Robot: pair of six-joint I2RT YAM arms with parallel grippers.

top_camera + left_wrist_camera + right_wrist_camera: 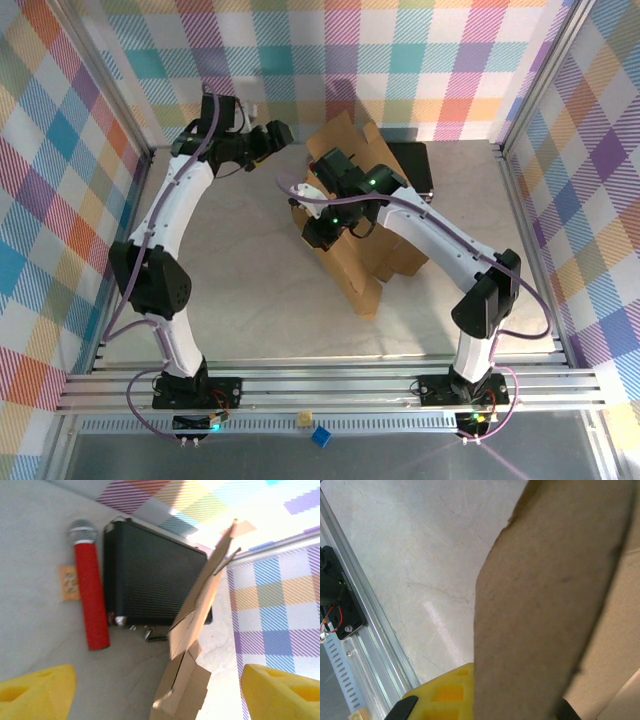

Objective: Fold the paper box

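- Two robot arms work over a pale grey table [250, 300] enclosed by plaid-patterned walls.
- Paper box, plain brown corrugated cardboard mailer [375, 265]: partly raised, right of the table's centre. Its panels stand tilted and its flaps hang loose, with one flap reaching up toward the far wall.
- Black rectangular hard case [412, 165]: lies flat just behind the paper box, near the far wall.
- Red handheld microphone with a silver mesh head [91, 597]: lies just beside the case. A small tan card [67, 582] sits at its other side.
- Left gripper [278, 133]: held up near the far wall, close to the box's raised flap, with its yellow fingers [35, 690] spread wide apart.
- Right gripper [322, 232]: at the box's left side. One yellow finger [445, 697] lies against a cardboard flap that hides the other finger, so I cannot tell whether it clamps the flap.
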